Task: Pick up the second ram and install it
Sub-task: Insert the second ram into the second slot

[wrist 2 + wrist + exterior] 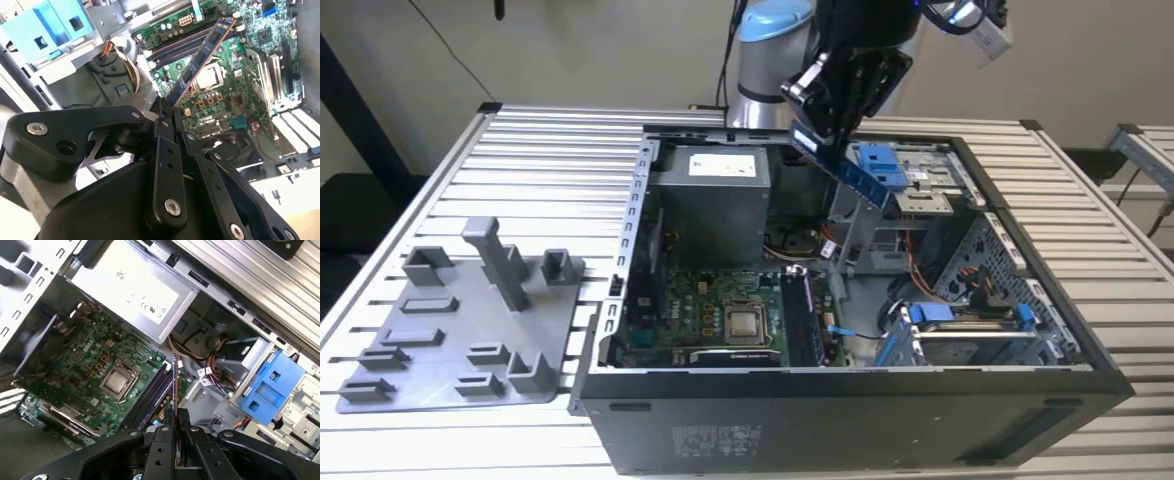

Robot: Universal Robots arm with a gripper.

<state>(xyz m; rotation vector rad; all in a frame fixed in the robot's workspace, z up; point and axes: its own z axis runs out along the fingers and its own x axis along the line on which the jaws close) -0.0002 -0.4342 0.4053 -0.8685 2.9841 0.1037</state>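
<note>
The fingers of the gripper (814, 128) pinch one end of the second ram (857, 175), which hangs tilted over the far part of the open computer case (854, 390), well above the memory slots (172, 47); gripped that slanted, it could meet its slot askew and jam.

I can read nothing here. The white paper label (720, 163) on top of the grey metal power supply box (707, 215) carries small dark marks and lines of print, too fine to make out. A pale label (716, 437) on the front wall of the black computer case (881, 420) is just as blurred. The slim blue memory stick (202, 55) pinched in my black gripper (166, 114) shows no lettering I can read.
</note>
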